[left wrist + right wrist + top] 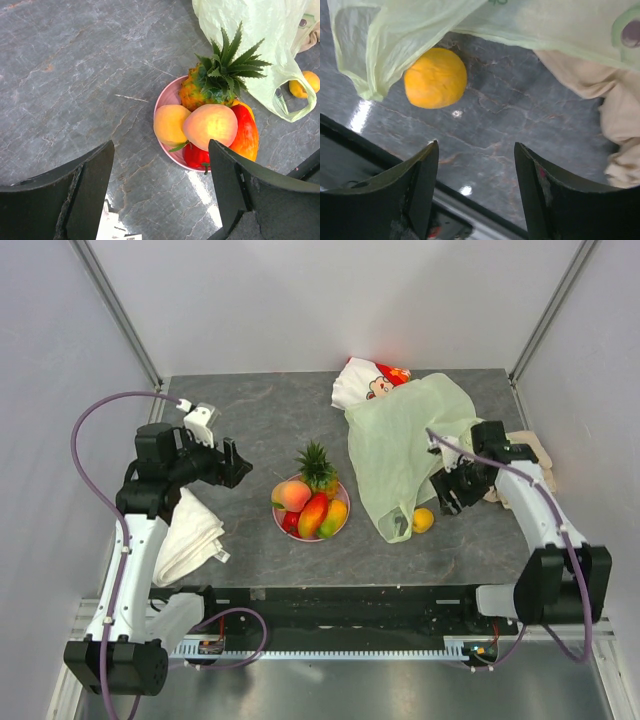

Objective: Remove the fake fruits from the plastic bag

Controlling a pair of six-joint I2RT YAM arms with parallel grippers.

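The pale-green plastic bag (400,440) lies rumpled on the right half of the table, also in the left wrist view (255,30) and the right wrist view (520,25). An orange (423,520) (435,77) sits on the table just outside the bag's handle loop. On a pink plate (343,525) rest a pineapple (317,468) (215,85), a peach (210,125), a red pepper (196,156) and a mango (245,132). My right gripper (450,490) (476,144) hovers open beside the orange, holding nothing. The left gripper (235,462) (160,145) is open, left of the plate.
A white-and-red printed pouch (365,380) pokes out behind the bag. Beige cloth (530,455) (615,110) lies at the right edge under my right arm. A white folded cloth (190,535) sits at the near left. The table's front rail runs along the near edge.
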